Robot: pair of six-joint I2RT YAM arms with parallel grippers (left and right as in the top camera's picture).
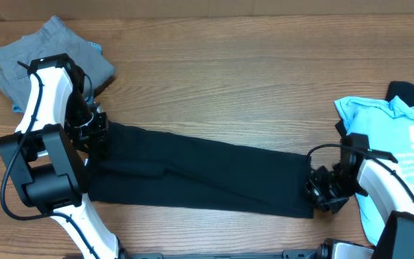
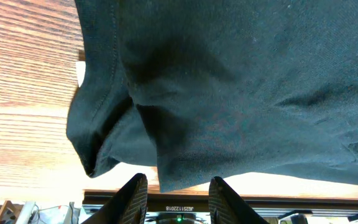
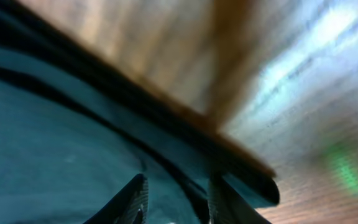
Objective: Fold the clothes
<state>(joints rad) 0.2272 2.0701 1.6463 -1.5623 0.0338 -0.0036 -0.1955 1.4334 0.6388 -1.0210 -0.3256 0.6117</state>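
Reading this black shirt [image 1: 200,169] as limp and light, I'd pinch its end hems; my left gripper [image 2: 179,180] sits half-open and empty, my right gripper [image 3: 178,179] half-open too, grip unclear.

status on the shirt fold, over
Left gripper, right gripper part open, one at each end. Black T-shirt folded into long strip, lying on table. Nothing blocking.

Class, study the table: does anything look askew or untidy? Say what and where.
The black T-shirt, folded to a long strip, lies slanted across the table, its left end bunched. The grey cloth sits folded at the far-left corner.
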